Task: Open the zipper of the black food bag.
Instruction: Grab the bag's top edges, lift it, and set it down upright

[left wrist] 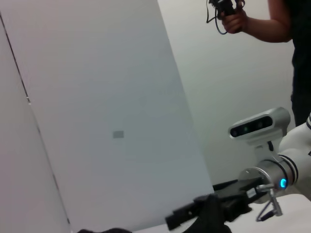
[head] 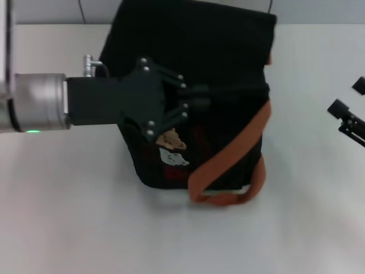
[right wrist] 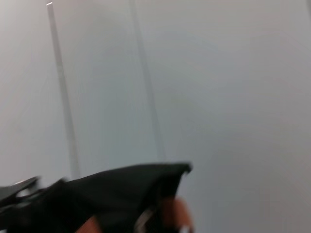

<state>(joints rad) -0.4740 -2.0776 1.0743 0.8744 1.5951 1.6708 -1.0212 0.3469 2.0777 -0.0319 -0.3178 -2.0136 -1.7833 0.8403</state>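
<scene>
Two arms: left gripper [head: 197, 103] over the bag's [head: 228, 51] top front edge; right gripper [head: 347, 108] moving, well off to the right
Left fingers: black on black, so I cannot tell if they pinch anything
Zipper: not discernible, probably under those fingers
Bag: mid-table, boxy soft black fabric, orange-brown strap [head: 228, 157] drooping down front
Risk: limp cloth may bunch or the bag may drag if pulled unbraced

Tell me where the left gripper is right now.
In the head view the left gripper reaches in from the left over the top front edge of the black food bag, just above the bear pictures.
</scene>
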